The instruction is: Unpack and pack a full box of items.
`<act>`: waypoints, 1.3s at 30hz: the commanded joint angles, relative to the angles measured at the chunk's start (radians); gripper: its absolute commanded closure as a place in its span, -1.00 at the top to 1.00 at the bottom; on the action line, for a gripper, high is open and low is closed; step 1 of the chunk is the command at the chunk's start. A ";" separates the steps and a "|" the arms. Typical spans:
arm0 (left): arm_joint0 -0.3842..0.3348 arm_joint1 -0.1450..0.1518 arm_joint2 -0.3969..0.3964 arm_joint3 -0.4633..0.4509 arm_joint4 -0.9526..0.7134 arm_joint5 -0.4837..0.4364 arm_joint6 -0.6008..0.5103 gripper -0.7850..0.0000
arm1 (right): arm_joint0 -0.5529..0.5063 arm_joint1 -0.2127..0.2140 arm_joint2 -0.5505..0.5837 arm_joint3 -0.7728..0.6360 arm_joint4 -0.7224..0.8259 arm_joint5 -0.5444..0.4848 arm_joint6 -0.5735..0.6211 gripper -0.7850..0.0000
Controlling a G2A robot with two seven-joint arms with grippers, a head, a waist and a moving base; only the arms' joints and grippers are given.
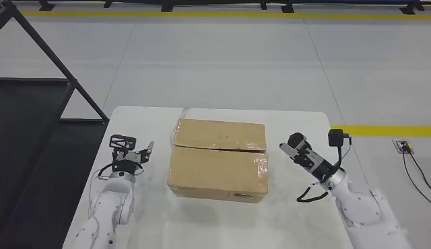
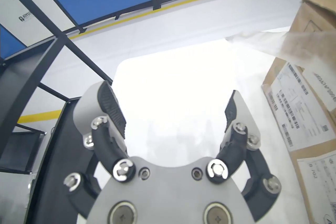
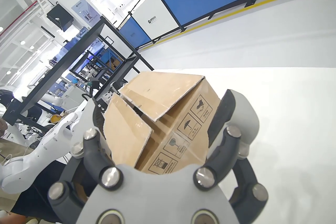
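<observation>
Clock set on the top view, 12 o'clock pointing away from the robot.

Box (image 1: 219, 160) sits mid-table (image 1: 296, 215), with its long side running 9 to 3. Its two top flaps (image 3: 160, 93) meet along a seam on that same line. They are folded over but not flat. In the right wrist view both edges stand a little proud at the 3 o'clock end, with a dark gap under them. Glossy film lies on the flaps, likely tape. I cannot tell if it bridges the seam.

Left gripper (image 2: 170, 101) is at 9 o'clock of the box, near it but apart, over bare table. Its fingers are spread wide with nothing between them. The box end facing it carries labels (image 2: 294, 109). A blurred pale strip (image 2: 262, 43) juts from that end, and I cannot tell what it is.

Right gripper (image 3: 160, 104) is at 3 o'clock of the box, near it but apart. It is also spread and empty, and it points at the end with the raised flap edges.

Step in hand, as I judge it, is the very start of unpacking: getting the box open. No items lie out on the table.

The next move calls for taking the left gripper to the loose pale strip at the 9 o'clock end, then folding a flap back toward 12 or 6. The box looks light enough to slide, so the right gripper may need to brace the 3 o'clock end.
</observation>
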 commanded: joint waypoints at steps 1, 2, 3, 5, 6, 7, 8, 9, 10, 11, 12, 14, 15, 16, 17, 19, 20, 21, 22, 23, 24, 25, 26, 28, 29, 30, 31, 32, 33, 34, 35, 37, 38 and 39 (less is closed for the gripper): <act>-0.044 -0.005 0.024 0.062 0.041 -0.027 0.029 1.00 | -0.003 0.000 -0.002 -0.009 -0.003 0.012 -0.005 1.00; -0.066 -0.006 0.032 0.095 0.064 -0.018 0.048 1.00 | -0.004 0.000 -0.004 -0.009 -0.002 0.018 -0.009 1.00; -0.086 -0.009 0.047 0.122 0.083 -0.023 0.074 1.00 | -0.004 -0.001 -0.006 -0.009 -0.001 0.023 -0.012 1.00; -0.125 -0.014 0.072 0.177 0.108 -0.045 0.128 1.00 | -0.005 -0.001 -0.009 -0.007 0.000 0.025 -0.016 1.00; -0.144 -0.016 0.085 0.207 0.138 -0.049 0.156 1.00 | -0.008 -0.001 -0.008 -0.006 0.003 0.025 -0.020 1.00; -0.164 -0.018 0.098 0.237 0.163 -0.047 0.182 1.00 | -0.012 0.000 -0.007 -0.005 0.003 0.022 -0.025 1.00; -0.183 -0.022 0.113 0.269 0.179 -0.047 0.207 1.00 | -0.017 0.000 -0.006 -0.005 0.004 0.020 -0.030 1.00; -0.203 -0.026 0.129 0.299 0.192 -0.051 0.227 1.00 | -0.022 0.000 -0.004 -0.004 0.005 0.020 -0.034 1.00; -0.224 -0.031 0.144 0.329 0.198 -0.053 0.249 1.00 | -0.027 0.001 -0.002 -0.005 0.006 0.018 -0.037 1.00; -0.245 -0.036 0.157 0.359 0.196 -0.057 0.267 1.00 | -0.032 0.001 0.001 -0.005 0.007 0.016 -0.041 1.00; -0.267 -0.041 0.171 0.389 0.206 -0.056 0.280 1.00 | -0.038 0.002 0.004 -0.005 0.009 0.015 -0.046 1.00; -0.306 -0.052 0.203 0.442 0.231 -0.041 0.305 1.00 | -0.050 0.003 0.009 -0.009 0.010 0.012 -0.054 1.00; -0.324 -0.059 0.219 0.466 0.233 -0.048 0.316 1.00 | -0.057 0.003 0.012 -0.012 0.010 0.011 -0.059 1.00; -0.341 -0.065 0.231 0.488 0.232 -0.051 0.324 1.00 | -0.064 0.004 0.016 -0.014 0.010 0.011 -0.063 1.00; -0.358 -0.071 0.245 0.509 0.235 -0.055 0.334 1.00 | -0.070 0.004 0.019 -0.017 0.011 0.010 -0.067 1.00; -0.390 -0.082 0.270 0.553 0.251 -0.048 0.353 1.00 | -0.083 0.005 0.024 -0.024 0.010 0.010 -0.075 1.00; -0.405 -0.088 0.283 0.575 0.263 -0.037 0.360 1.00 | -0.090 0.006 0.027 -0.026 0.011 0.011 -0.077 1.00; -0.420 -0.094 0.294 0.596 0.269 -0.026 0.364 1.00 | -0.095 0.006 0.030 -0.030 0.011 0.012 -0.080 1.00; -0.432 -0.101 0.306 0.616 0.273 -0.020 0.372 1.00 | -0.101 0.007 0.033 -0.032 0.011 0.012 -0.082 1.00; -0.445 -0.107 0.315 0.637 0.271 -0.019 0.377 1.00 | -0.105 0.008 0.036 -0.035 0.012 0.010 -0.085 1.00; -0.457 -0.113 0.322 0.656 0.267 -0.020 0.385 1.00 | -0.110 0.008 0.039 -0.038 0.011 0.009 -0.088 1.00; -0.469 -0.118 0.329 0.676 0.264 -0.018 0.392 1.00 | -0.115 0.008 0.041 -0.040 0.011 0.010 -0.090 1.00; -0.481 -0.124 0.335 0.694 0.266 -0.008 0.404 1.00 | -0.118 0.009 0.042 -0.043 0.011 0.009 -0.092 1.00; -0.497 -0.135 0.341 0.727 0.248 0.011 0.432 1.00 | -0.125 0.009 0.044 -0.047 0.009 0.011 -0.092 1.00; -0.505 -0.140 0.343 0.740 0.236 0.026 0.447 1.00 | -0.127 0.010 0.044 -0.050 0.008 0.012 -0.093 1.00; -0.510 -0.146 0.343 0.753 0.225 0.042 0.462 1.00 | -0.129 0.010 0.043 -0.052 0.008 0.014 -0.093 1.00; -0.516 -0.152 0.343 0.763 0.211 0.058 0.479 1.00 | -0.130 0.010 0.042 -0.053 0.008 0.016 -0.093 1.00; -0.520 -0.157 0.342 0.773 0.196 0.073 0.495 1.00 | -0.131 0.010 0.041 -0.054 0.008 0.018 -0.093 1.00; -0.523 -0.162 0.342 0.782 0.183 0.087 0.512 1.00 | -0.131 0.010 0.040 -0.056 0.006 0.019 -0.092 1.00; -0.526 -0.167 0.341 0.791 0.171 0.101 0.529 1.00 | -0.130 0.010 0.040 -0.056 0.006 0.020 -0.092 1.00; -0.527 -0.171 0.339 0.798 0.157 0.114 0.545 1.00 | -0.130 0.010 0.038 -0.057 0.005 0.021 -0.091 1.00; -0.529 -0.177 0.334 0.813 0.139 0.145 0.577 1.00 | -0.126 0.010 0.035 -0.057 0.006 0.023 -0.088 1.00; -0.528 -0.180 0.330 0.820 0.127 0.165 0.595 1.00 | -0.123 0.010 0.033 -0.056 0.005 0.024 -0.085 1.00; -0.526 -0.183 0.325 0.826 0.117 0.188 0.614 1.00 | -0.119 0.010 0.031 -0.055 0.006 0.024 -0.082 1.00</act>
